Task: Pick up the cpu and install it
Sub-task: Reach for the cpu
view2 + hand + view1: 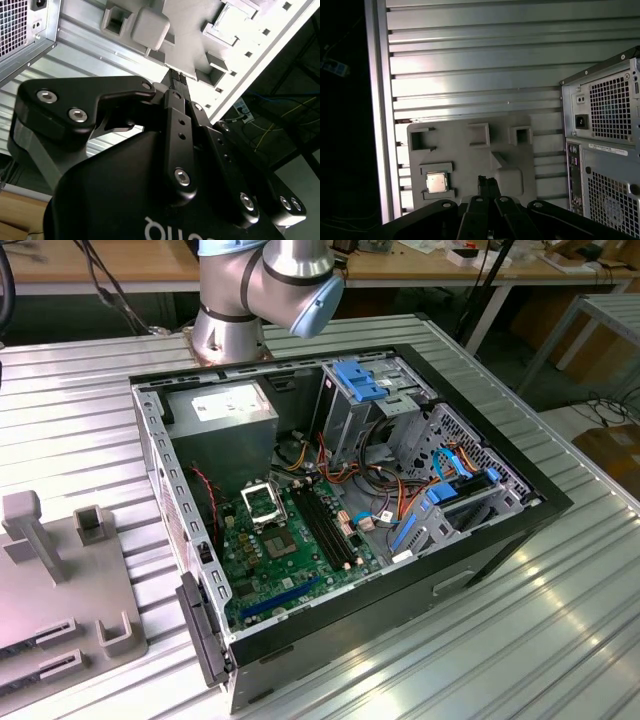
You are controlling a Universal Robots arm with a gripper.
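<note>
Currently the gripper (487,181) is hovering over a matte grey moulded fixture plate (455,152), its black metal jaws pressed together and gripping nothing. The cpu (436,182), a thin square with a pale silvery-beige face, is lying flat in a square recess of that plate, near the jaws but apart from them. The plate is resting on a ribbed aluminium surface (470,60). Just beside it, the computer case (605,130) is showing its perforated steel rear. In the exterior view the case is lying open, exposing a green motherboard (290,560), a silver-framed black socket (263,502) and a grey power supply (222,415) bearing a white label whose print I cannot read. Cables (375,480) and blue drive brackets (365,380) are crowding the space beside the board.
</note>
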